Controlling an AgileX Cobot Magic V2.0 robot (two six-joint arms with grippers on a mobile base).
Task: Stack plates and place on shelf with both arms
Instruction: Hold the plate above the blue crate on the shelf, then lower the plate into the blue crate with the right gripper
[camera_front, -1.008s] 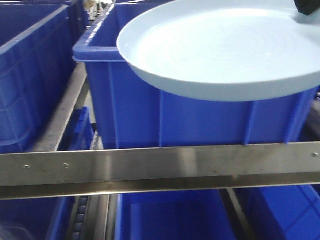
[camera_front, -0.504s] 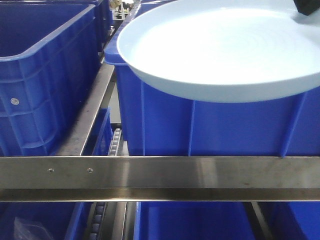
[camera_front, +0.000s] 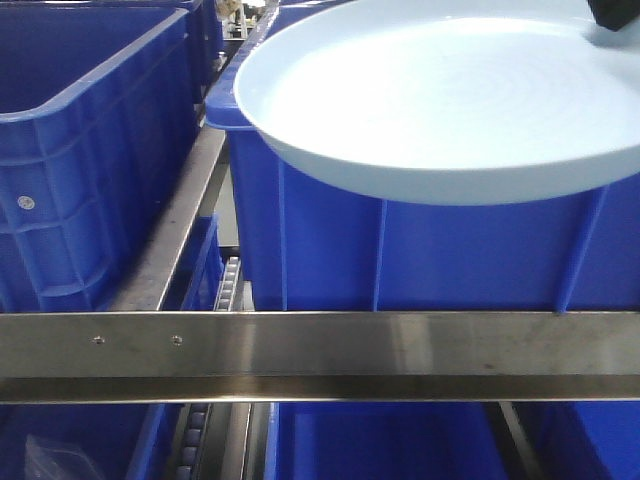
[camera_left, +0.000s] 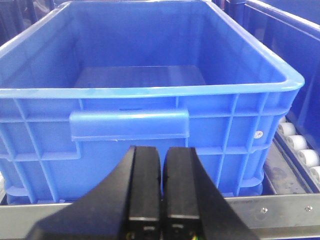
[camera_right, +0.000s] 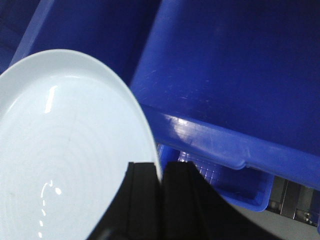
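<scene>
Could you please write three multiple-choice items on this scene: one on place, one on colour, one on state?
1. Where is the pale bluish-white round glossy plate relative to the brushed steel shelf rail?
A. Higher than it, gripped by the right hand.
B. Lying flat on it.
C. Below it.

2. What colour is the big plastic crate facing the left hand?
A. Red.
B. Blue.
C. Grey.

3. What state is the left hand in?
A. Wide open.
B. Shut on the plate.
C. Shut, empty.

Answers: 1 A, the front view shows it above the rail, rim clamped in the right wrist view; 2 B, its walls are blue; 3 C, its fingers nearly meet with nothing between.
</scene>
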